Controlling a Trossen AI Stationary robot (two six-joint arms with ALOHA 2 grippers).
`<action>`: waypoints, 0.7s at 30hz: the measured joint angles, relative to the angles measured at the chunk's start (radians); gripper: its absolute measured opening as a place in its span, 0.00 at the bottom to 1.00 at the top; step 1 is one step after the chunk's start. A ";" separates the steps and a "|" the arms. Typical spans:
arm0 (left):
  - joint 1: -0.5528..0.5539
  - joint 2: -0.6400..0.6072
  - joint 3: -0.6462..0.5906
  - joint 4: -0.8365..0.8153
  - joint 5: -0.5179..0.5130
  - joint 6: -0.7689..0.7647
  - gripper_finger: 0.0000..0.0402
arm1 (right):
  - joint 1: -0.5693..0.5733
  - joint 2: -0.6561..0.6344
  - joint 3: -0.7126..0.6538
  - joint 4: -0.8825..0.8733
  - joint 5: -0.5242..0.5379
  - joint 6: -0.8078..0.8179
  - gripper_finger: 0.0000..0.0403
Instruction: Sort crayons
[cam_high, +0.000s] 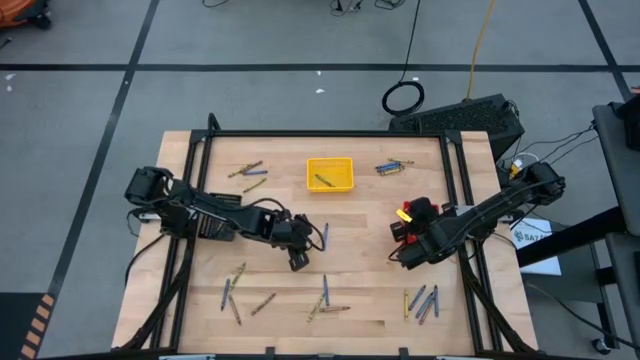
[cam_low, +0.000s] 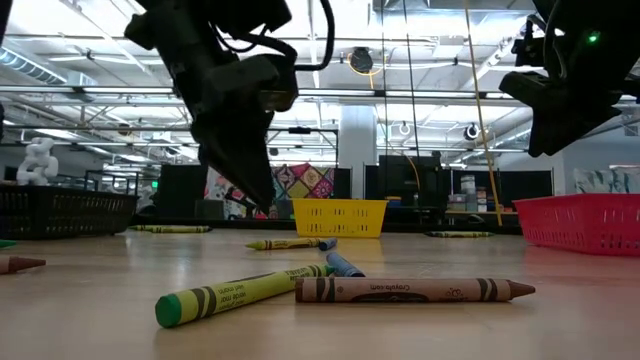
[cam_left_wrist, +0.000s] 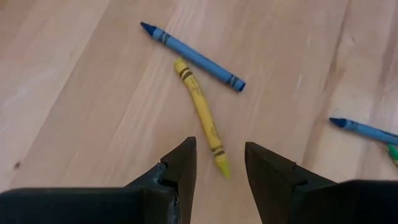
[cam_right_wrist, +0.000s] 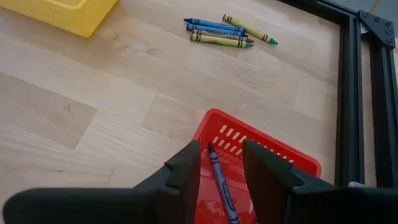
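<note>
Bench (cam_high: 200, 300): wooden, crayons scattered in small clusters along its near edge, in both far corners and mid-bench.

Yellow tray (cam_high: 330, 173) at far centre holds one crayon. Red tray (cam_right_wrist: 261, 149) sits directly under the right pincer (cam_right_wrist: 221, 165), whose fingers stand apart with nothing between them; a blue crayon (cam_right_wrist: 222, 185) lies in that tray below the gap.

Left pincer (cam_left_wrist: 221, 165) is open and empty above a yellow crayon (cam_left_wrist: 202, 116), whose far end touches a second blue crayon (cam_left_wrist: 193, 57).

Risk, we judge: descending here, a finger may land on the yellow stick's tip and roll it aside, or nudge its blue neighbour. No other obstruction seen.
</note>
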 joint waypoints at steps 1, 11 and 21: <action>0.000 0.011 0.000 0.002 0.000 0.004 0.34 | 0.000 0.000 0.000 0.000 0.000 0.000 0.27; 0.013 0.030 -0.001 0.026 -0.001 0.022 0.34 | 0.000 0.000 0.000 0.007 0.000 0.000 0.27; 0.011 0.096 0.000 0.067 0.032 0.027 0.34 | 0.000 0.000 0.000 0.017 0.000 -0.011 0.27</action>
